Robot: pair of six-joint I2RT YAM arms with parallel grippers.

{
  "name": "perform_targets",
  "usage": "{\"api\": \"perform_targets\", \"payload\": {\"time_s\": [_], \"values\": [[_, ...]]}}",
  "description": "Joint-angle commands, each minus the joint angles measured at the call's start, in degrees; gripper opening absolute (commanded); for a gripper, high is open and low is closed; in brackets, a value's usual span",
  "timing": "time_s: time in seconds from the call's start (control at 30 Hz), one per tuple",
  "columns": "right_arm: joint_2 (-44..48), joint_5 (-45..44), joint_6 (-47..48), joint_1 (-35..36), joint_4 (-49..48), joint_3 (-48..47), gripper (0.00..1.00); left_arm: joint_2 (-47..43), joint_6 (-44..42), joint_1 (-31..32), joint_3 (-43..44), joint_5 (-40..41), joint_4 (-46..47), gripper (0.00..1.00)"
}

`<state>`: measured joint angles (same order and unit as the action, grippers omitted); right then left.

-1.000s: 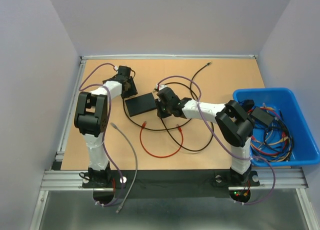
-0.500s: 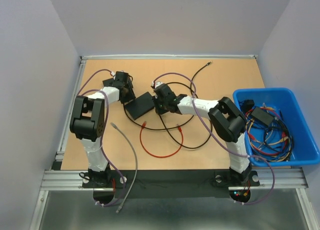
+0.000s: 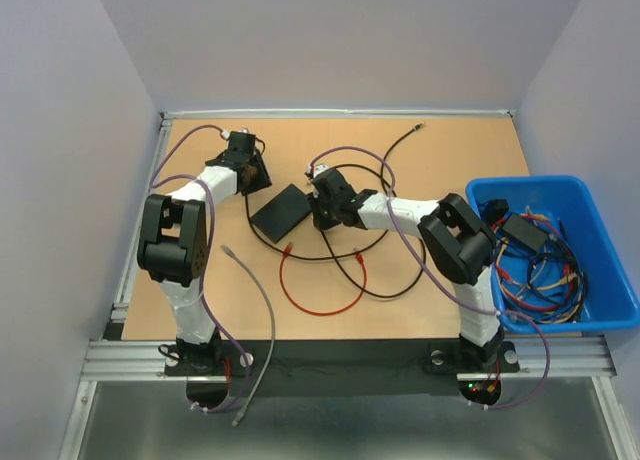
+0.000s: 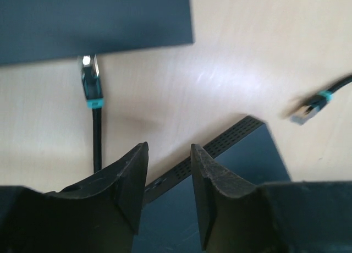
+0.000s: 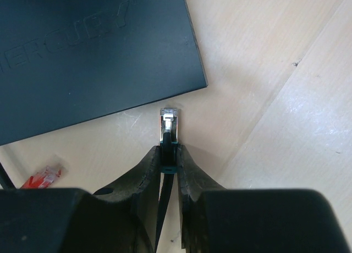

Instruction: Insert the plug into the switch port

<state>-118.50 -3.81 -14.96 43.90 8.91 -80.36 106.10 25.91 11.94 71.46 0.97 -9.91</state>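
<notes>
Right end effector (image 5: 169, 154) clamped on plug (image 5: 169, 122), tip just beside switch (image 5: 82, 49) edge, apart — left end effector (image 4: 169, 173) jaws parted, empty.

Two switches (image 3: 280, 212), one blue bin (image 3: 530, 181)

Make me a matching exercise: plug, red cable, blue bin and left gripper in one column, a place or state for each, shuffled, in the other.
Things:
1. plug
2. red cable
3. blue bin
4. left gripper

Descriptions:
A. open and empty
B. holds a tangle of cables
C. pinched in the right gripper
D. looped on the table

Pairs: 1-C, 2-D, 3-B, 4-A
</notes>
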Motion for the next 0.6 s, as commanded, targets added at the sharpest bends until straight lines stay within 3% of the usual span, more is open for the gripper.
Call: {"api": "perform_targets", "payload": {"time_s": [0.0, 0.17, 0.33, 0.57], "values": [[3.6, 1.8, -0.1, -0.2, -2.6, 1.0, 0.03, 0.5, -3.1, 0.1, 3.9, -0.7, 5.1, 0.48], [3.6, 2.7, -0.1, -0.2, -2.6, 0.7, 0.03, 4.0, -5.0, -1.1, 4.3, -9.9, 12.9, 0.50], [3.4, 3.5, 0.1, -0.2, -2.6, 0.1, 0.03, 4.9, -6.0, -1.8, -1.0, -18.4, 20.8, 0.50], [3.1, 5.3, -0.2, -0.2, -2.5, -0.4, 0.03, 4.3, -5.9, -1.8, -7.3, -22.7, 26.2, 0.50]]}}
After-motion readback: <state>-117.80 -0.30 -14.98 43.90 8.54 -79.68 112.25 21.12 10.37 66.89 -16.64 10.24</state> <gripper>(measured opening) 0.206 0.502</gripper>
